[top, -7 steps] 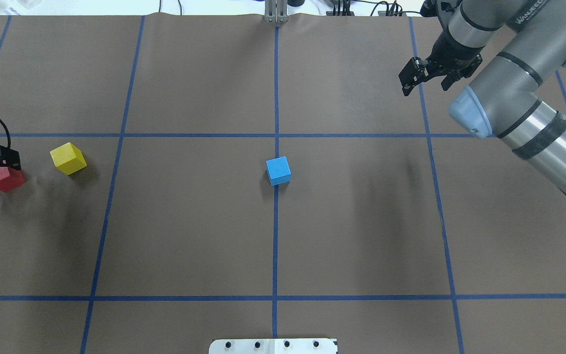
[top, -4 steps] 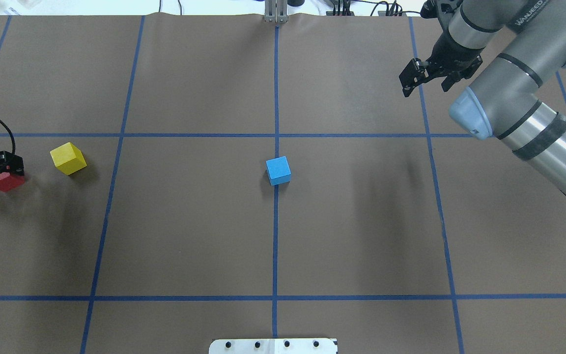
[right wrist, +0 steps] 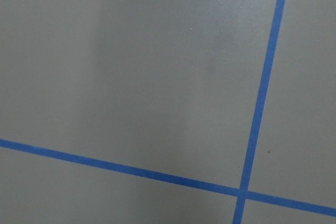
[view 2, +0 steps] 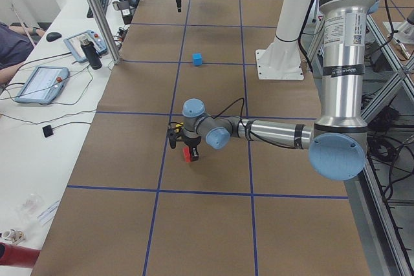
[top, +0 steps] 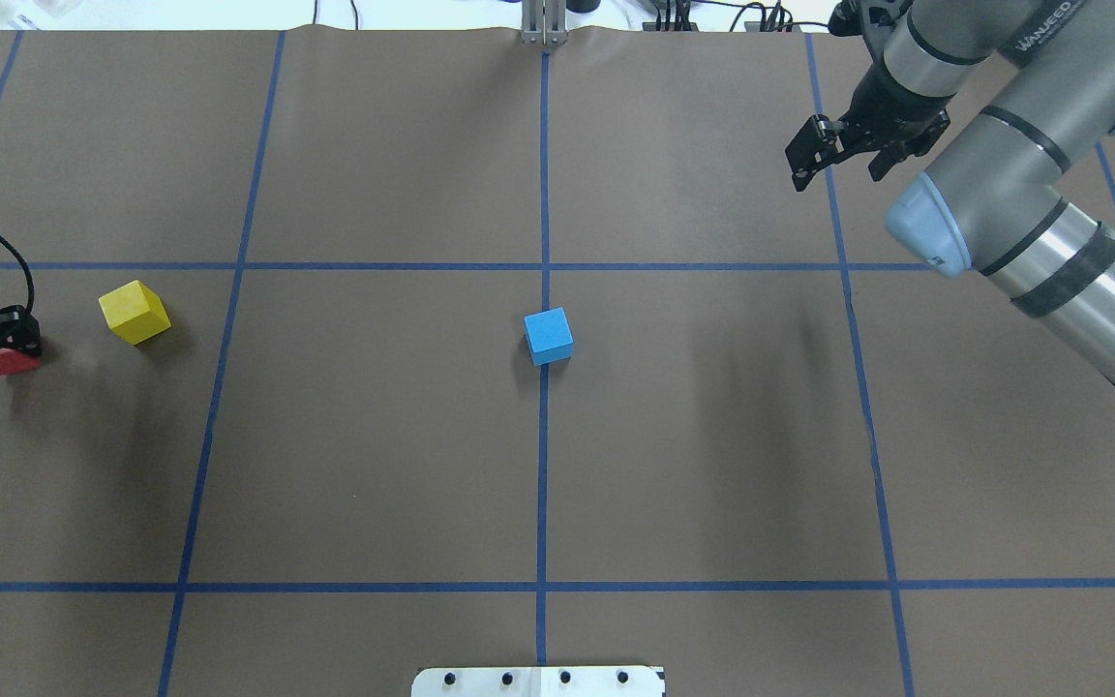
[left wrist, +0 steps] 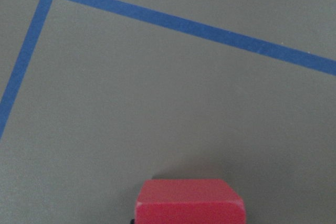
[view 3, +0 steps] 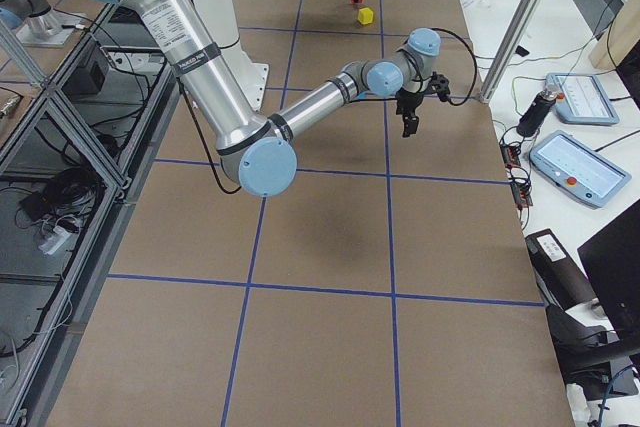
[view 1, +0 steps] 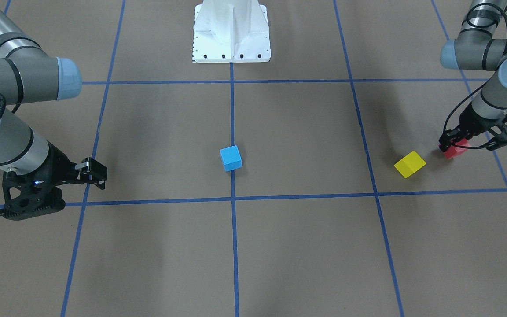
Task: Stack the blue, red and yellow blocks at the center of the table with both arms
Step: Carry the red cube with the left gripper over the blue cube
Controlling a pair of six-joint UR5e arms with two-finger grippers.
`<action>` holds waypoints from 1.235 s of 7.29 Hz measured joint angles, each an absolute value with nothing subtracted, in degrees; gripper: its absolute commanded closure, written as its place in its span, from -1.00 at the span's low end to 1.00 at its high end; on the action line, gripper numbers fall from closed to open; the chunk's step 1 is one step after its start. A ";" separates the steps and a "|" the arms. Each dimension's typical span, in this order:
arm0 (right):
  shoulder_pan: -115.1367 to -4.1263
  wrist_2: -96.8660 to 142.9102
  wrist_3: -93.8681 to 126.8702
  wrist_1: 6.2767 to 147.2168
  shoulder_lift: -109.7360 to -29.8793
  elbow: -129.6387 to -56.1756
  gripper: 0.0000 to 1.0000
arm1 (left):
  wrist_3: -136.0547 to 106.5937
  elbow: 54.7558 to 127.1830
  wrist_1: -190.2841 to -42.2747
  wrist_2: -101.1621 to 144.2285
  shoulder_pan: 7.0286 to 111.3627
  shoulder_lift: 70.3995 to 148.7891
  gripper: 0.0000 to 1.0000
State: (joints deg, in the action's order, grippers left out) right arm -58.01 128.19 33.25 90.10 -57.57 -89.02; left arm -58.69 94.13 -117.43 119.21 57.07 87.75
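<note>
Over to the robot's left side, and the left tool [view 1: 461, 144] is right down at the counter [top: 374, 436], its jaws closed on either side of the red block [view 1: 456, 151]. The block sits flat on the brown surface between them. The pads have just closed on its faces, so this is a clamp, not an open stance. The left wrist camera confirms the line-up: the red block fills the bottom centre of that view, with a blue tape line running across the surface beyond it.

Just beside it, toward the middle, sits the yellow block [top: 135, 312], turned at an angle to the tape grid and clear of the left tool. It is near the red block, not touching.

Now the centre, where the blue block [top: 549, 336] rests alone on the middle tape line, just on the robot's side of a crossing. It is well apart from the other two blocks and from both arms.

Across on the robot's right, the right tool [top: 838, 158] hangs out over the far part of the counter, near a tape line. Its jaws are parted and there is nothing between them. Its wrist camera shows only bare brown surface and two tape lines crossing.

In the view from the robot's left end, a person's arm rests at the desk beside a tablet [view 2: 40, 84].
</note>
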 measured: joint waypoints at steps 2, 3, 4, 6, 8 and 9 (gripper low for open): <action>-58.00 128.29 33.28 90.11 -57.59 -88.92 -0.98 | -47.52 105.62 -96.14 119.71 60.58 92.63 1.00; -58.04 128.31 33.20 90.13 -57.69 -88.78 -0.98 | -44.74 109.78 -82.95 119.76 61.11 100.09 1.00; -58.14 128.32 33.05 90.13 -57.83 -88.72 -0.98 | -45.46 111.10 -72.55 119.81 59.57 109.35 1.00; -58.54 128.28 32.84 90.19 -58.09 -88.67 -0.98 | -55.28 108.01 -66.31 119.50 51.46 122.72 1.00; -58.83 128.31 32.90 90.03 -58.64 -88.67 -0.98 | -62.49 100.11 -66.50 118.24 43.81 134.16 1.00; -58.85 128.32 33.08 89.96 -58.80 -88.72 -0.98 | -66.13 95.65 -69.46 116.84 40.71 137.83 1.00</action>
